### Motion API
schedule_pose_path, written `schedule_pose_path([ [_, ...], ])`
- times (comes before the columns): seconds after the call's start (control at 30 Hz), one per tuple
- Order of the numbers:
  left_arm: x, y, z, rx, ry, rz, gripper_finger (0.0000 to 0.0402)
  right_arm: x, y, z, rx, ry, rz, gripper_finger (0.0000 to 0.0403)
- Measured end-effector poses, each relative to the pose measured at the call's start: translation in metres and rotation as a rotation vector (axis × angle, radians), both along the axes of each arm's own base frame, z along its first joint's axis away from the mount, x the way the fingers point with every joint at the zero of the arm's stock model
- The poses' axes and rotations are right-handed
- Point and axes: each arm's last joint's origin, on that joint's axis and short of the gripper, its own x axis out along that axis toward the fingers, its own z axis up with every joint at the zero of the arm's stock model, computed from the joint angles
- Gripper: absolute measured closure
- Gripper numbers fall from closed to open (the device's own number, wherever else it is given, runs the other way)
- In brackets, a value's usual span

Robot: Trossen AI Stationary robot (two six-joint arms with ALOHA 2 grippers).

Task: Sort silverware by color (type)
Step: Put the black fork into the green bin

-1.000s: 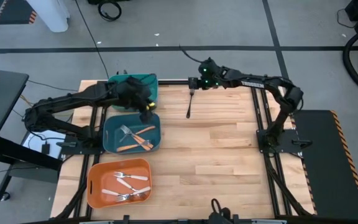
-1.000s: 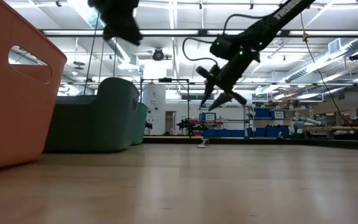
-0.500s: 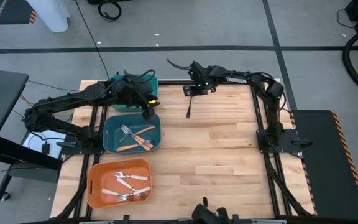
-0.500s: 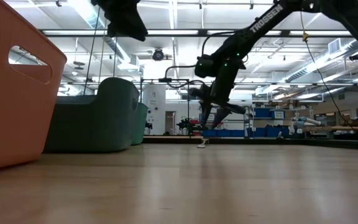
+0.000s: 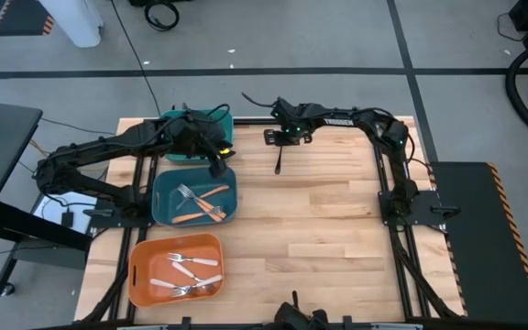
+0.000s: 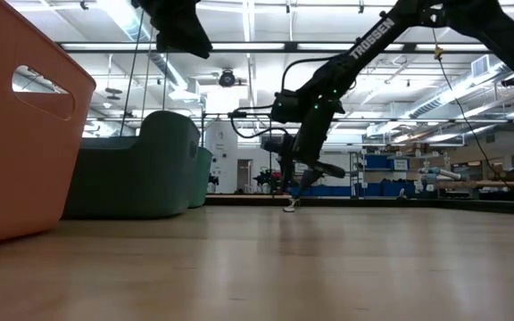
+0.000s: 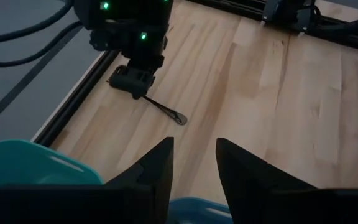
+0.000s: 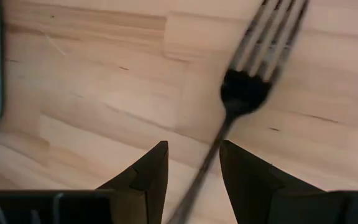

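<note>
Straddling the black fork (image 8: 244, 93), the right gripper (image 8: 193, 163) is hovering — jaws wide, apparently lining up a grab.

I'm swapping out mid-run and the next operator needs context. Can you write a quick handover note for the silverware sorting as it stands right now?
Right gripper: open, low over the black fork at the table's far edge, fingers either side of its handle, not yet closed.
Left gripper: open, empty, raised between the far teal bin and the middle teal bin.
Done: wood-handled pieces lie in the middle teal bin; cream-handled pieces in the orange bin.
Left: grasp the black fork and bin it, probably in the far teal bin, whose contents the left arm hides.
</note>
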Motion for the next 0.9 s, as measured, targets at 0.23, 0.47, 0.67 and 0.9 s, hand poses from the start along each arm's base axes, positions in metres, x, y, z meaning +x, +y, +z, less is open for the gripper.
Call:
schedule_pose_path([
  [0.23,0.0,0.0,0.0,0.005,0.002,-0.004,0.0272,0.005,0.005,-0.015,0.038,0.029,0.007,0.0251],
  [0.47,0.0,0.0,0.0,0.006,0.003,-0.005,0.0272,-0.001,0.006,-0.022,0.051,0.122,0.012,0.0254],
  [0.67,0.0,0.0,-0.001,0.019,0.014,-0.017,0.0272,-0.012,0.011,-0.024,0.036,0.261,0.099,0.0288],
  [0.9,0.0,0.0,-0.001,0.031,0.017,-0.026,0.0272,-0.015,0.013,-0.025,0.011,0.307,0.249,0.0379],
])
